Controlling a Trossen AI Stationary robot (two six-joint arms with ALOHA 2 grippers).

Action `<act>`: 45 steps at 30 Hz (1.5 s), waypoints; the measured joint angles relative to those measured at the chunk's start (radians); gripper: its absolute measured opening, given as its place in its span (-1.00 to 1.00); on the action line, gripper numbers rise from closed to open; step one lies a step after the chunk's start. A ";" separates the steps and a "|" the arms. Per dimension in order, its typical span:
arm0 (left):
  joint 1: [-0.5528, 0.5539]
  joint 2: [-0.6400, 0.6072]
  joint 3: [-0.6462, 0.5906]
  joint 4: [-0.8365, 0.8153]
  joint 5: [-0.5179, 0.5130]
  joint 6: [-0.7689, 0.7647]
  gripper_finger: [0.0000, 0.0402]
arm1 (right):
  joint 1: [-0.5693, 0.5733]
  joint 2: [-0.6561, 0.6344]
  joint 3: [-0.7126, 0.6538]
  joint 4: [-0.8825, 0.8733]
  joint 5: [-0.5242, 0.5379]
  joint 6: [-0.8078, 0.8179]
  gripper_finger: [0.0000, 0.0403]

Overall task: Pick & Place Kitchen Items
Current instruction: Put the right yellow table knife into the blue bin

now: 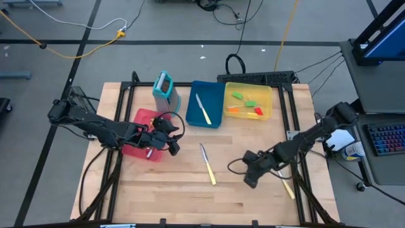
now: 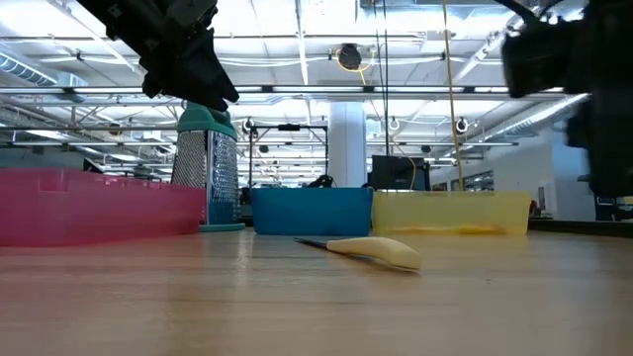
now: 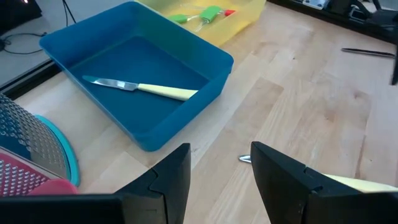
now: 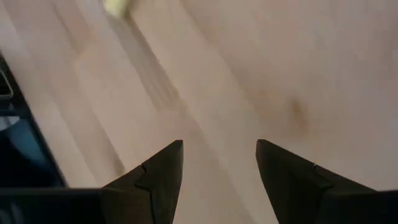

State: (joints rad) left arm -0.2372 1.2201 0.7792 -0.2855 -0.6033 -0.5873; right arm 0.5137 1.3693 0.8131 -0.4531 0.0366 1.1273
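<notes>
A cream-handled knife (image 1: 207, 163) lies flat on the bare wood mid-table, also seen in the low view (image 2: 371, 249). A second knife (image 3: 143, 88) lies in the blue tray (image 1: 215, 117). Green, orange and red utensils (image 1: 245, 103) lie in the yellow tray (image 1: 269, 92). A third cream handle (image 1: 288, 189) lies near the right edge. My left gripper (image 1: 172, 149) hangs open beside the red tray (image 1: 140, 120); the table knife's blade tip (image 3: 244, 159) shows between its fingers, untouched. My right gripper (image 1: 249, 181) hangs open over bare wood (image 4: 219, 155), right of that knife.
A teal upright grater-like holder (image 1: 164, 90) stands at the back left, next to the blue tray. Black frame rails (image 1: 120, 114) run along the table's sides. Bare wood (image 1: 183, 196) lies along the near half of the table.
</notes>
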 joint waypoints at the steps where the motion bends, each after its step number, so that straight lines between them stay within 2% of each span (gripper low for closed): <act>1: 0.000 0.000 0.000 0.000 0.000 0.000 -0.15 | 0.012 -0.007 0.000 -0.024 -0.026 0.041 -0.01; 10: 0.000 0.000 0.000 0.000 -0.002 0.014 -0.15 | 0.119 -0.026 0.000 -0.213 -0.268 0.400 -0.02; 19: 0.000 0.000 0.000 0.000 -0.003 0.033 -0.15 | 0.205 -0.026 0.000 -0.421 -0.367 0.654 -0.09; 25: 0.000 0.000 0.000 0.000 -0.029 0.035 -0.15 | 0.241 -0.026 -0.027 -0.469 -0.379 0.667 -0.10; 36: 0.000 0.000 0.000 0.001 -0.032 0.034 -0.15 | 0.246 -0.029 -0.228 -0.228 -0.463 0.649 -0.10; 45: 0.001 0.000 0.000 0.002 -0.035 0.033 -0.15 | 0.246 -0.028 -0.281 -0.215 -0.439 0.611 -0.10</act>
State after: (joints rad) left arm -0.2359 1.2201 0.7792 -0.2832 -0.6380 -0.5541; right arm 0.7601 1.3411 0.5320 -0.6682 -0.4023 1.7386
